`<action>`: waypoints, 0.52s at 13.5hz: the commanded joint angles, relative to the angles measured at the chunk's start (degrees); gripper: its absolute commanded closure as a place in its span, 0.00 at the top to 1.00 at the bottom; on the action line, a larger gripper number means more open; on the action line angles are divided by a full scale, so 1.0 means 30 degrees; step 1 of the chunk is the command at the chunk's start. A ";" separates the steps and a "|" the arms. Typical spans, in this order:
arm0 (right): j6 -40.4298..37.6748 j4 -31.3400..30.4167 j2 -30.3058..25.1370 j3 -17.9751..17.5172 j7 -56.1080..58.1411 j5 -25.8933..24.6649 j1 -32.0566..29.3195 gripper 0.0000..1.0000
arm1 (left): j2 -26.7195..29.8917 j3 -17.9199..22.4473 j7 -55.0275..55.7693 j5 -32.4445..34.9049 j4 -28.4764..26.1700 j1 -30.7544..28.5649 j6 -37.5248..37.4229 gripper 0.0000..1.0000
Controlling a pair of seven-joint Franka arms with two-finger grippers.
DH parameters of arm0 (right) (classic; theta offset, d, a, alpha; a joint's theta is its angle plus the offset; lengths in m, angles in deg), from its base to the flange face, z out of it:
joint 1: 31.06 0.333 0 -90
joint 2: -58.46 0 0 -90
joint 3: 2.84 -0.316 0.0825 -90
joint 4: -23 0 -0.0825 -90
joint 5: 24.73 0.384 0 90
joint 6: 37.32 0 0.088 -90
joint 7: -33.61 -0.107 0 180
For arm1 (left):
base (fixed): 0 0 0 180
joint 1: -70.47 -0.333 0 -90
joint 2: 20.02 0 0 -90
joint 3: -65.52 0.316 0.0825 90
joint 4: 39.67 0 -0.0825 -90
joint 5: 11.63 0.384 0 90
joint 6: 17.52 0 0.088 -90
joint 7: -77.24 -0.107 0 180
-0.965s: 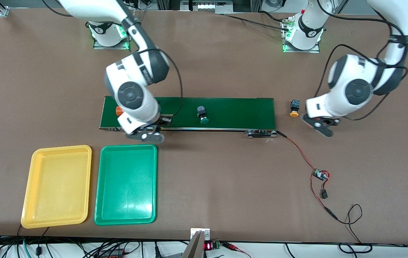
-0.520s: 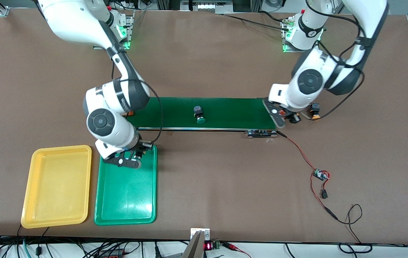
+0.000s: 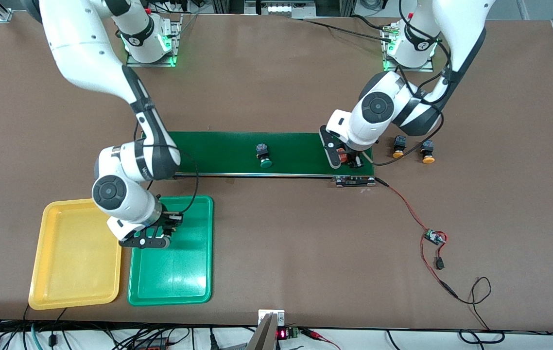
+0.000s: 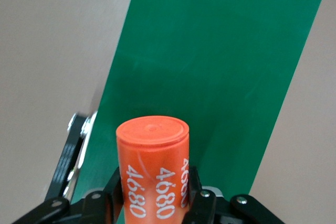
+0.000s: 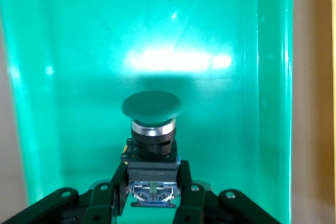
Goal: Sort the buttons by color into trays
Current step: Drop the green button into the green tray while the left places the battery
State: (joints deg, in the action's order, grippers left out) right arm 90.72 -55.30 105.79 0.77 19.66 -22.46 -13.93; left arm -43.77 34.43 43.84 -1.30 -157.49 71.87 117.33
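Green-capped button (image 5: 152, 129) carried over green tray (image 3: 194, 287).

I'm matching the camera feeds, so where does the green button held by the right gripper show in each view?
Front view: mostly hidden under the right gripper, over the green tray.
Left wrist view: not in it.
Right wrist view: the green button sits low in the middle, clamped by its dark body, cap pointing away.
Shared landmark: the green tray, in the front and right wrist views.
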 commanded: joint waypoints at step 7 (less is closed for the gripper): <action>0.1943 0.0639 0.1366 -0.0177 0.1722 -0.0082 -0.0318 1.00 | 0.0674 -0.0479 -0.0469 -0.0483 0.0511 -0.0173 0.0052 1.00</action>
State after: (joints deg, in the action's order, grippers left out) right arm 96.95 -54.85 109.50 0.69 23.23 -22.49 -14.21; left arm -45.01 33.38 43.79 -1.30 -156.18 72.47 118.87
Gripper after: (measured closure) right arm 0.449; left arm 0.057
